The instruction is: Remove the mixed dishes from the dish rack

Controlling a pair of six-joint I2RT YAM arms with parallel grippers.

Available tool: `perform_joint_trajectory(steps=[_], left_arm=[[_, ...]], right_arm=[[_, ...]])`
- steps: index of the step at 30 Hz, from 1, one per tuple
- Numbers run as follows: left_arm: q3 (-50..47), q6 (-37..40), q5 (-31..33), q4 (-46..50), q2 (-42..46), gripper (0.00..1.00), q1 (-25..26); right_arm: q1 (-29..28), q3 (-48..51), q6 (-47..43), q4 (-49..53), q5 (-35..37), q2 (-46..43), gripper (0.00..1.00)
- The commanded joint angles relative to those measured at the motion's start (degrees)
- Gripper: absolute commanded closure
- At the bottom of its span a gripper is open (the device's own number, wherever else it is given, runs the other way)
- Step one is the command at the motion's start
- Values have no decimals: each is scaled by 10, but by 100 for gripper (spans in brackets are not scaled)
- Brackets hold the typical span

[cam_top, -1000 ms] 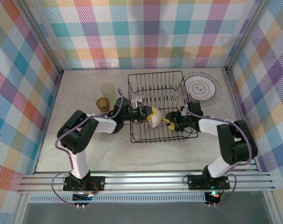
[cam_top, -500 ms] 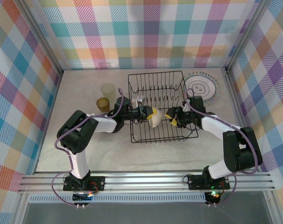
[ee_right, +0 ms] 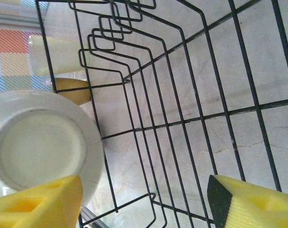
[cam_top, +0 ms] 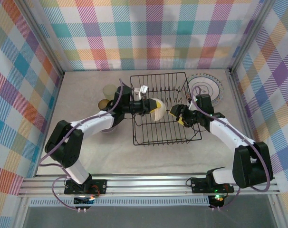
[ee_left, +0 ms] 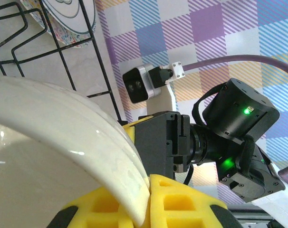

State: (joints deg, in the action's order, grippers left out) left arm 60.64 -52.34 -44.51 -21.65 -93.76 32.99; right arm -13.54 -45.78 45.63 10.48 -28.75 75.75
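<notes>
**Left gripper**: clamped on the rim of the cream bowl. In its wrist view the bowl's wall is pinched between the two yellow pads, one on the inner face and one on the outer. The bowl hangs tipped on its side just ahead of the fingertips, inside the outline of the dish rack. I cannot tell whether it touches the wires.

**Right gripper**: jaws wide apart, nothing between them. Its wrist view has a yellow fingertip at each lower corner, with bare rack wire and table in the gap. It points at the left gripper from the opposite side of the rack, with the bowl between the two. The bowl's foot ring faces this gripper, close beside one fingertip — I cannot tell whether they touch.

**Other items, placed from the hands**
- Behind the left gripper's wrist, outside the rack wall, the pale yellow-green cup and amber cup stand next to each other on the table. The left arm partly covers both.
- Behind the right gripper and off to its side, past the rack's far corner, the ringed plate lies face up on the table, just beside the rack.
- Rack floor under both grippers: bare wire, dividers upright.
</notes>
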Motion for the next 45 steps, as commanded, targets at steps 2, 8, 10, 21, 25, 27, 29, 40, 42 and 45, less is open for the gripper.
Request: perform_joint_trajectory(steps=[2,8,10,21,25,27,29,40,42,45], left_arm=[[51,117,26,169,89,100,4],[102,248,139,449,193,100,4],[122,280,183,531,218,100,3],[186,377,423,793,265,100,-3],[175,409,472,806,240,100,-9],[167,421,487,803,220,100,-17],[160,435,507,798,195,100,-23],[96,597,551,733,154,100,-28],[85,627,537,724,154,100,-28],[56,669,516,700,151,100,-28]], right_arm=[[2,-16,-37,28,16,-41,19],[2,-12,-73,39,17,-99,7],[2,-11,-83,37,13,-117,3],[1,35,-104,-3,-47,-209,1],[1,50,-103,-3,-56,-238,1],[1,65,-90,-22,-64,-244,1],[1,77,-76,-42,-78,-244,1],[1,112,-69,-56,-90,-269,1],[1,118,-66,-61,-92,-269,1],[1,127,-56,-78,-98,-265,1]])
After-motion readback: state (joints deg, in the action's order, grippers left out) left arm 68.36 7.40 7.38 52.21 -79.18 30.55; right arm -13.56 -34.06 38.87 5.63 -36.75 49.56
